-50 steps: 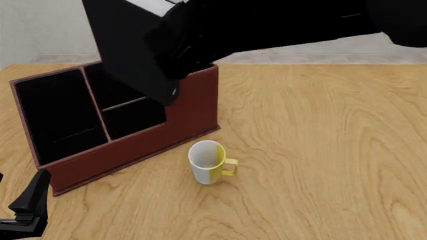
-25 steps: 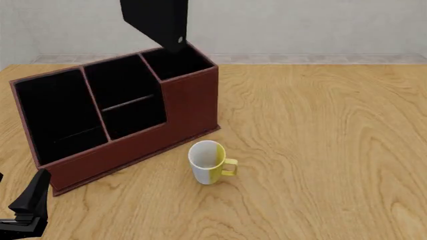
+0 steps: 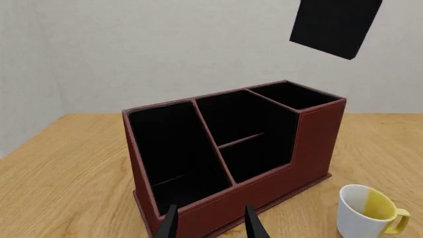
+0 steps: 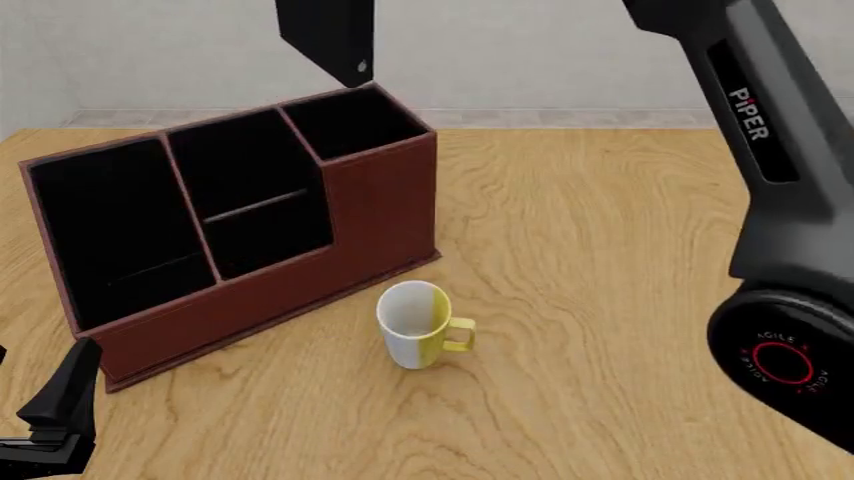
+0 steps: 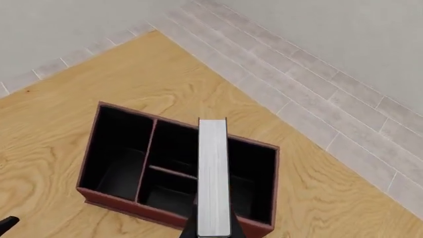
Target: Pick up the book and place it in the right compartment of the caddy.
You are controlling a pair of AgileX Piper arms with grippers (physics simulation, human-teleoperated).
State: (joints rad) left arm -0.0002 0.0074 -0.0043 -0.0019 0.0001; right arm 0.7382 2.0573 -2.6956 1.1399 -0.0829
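Note:
The black book [image 4: 324,35] hangs above the caddy [image 4: 267,290], its lower corner just over the right compartment [image 4: 354,120]. In the right wrist view its white page edge [image 5: 213,178] faces the camera, held between the tips of my right gripper [image 5: 213,233], which is shut on it. There the book lies over the caddy [image 5: 112,196], across the divider beside the right compartment [image 5: 254,173]. In the front view both arms show. My left gripper [image 3: 211,228] is open and empty, low in front of the caddy [image 3: 310,148]. The book [image 3: 336,25] shows high above.
A white and yellow mug [image 4: 420,325] stands on the wooden table [image 4: 641,300] just in front of the caddy's right end; it also shows in the left wrist view [image 3: 367,213]. The left arm's end [image 4: 54,410] sits at the near left edge.
The book has risen a little and moved slightly right, over the right compartment. The right arm, which blocked the top a second ago, now shows along the right side. The left arm is still.

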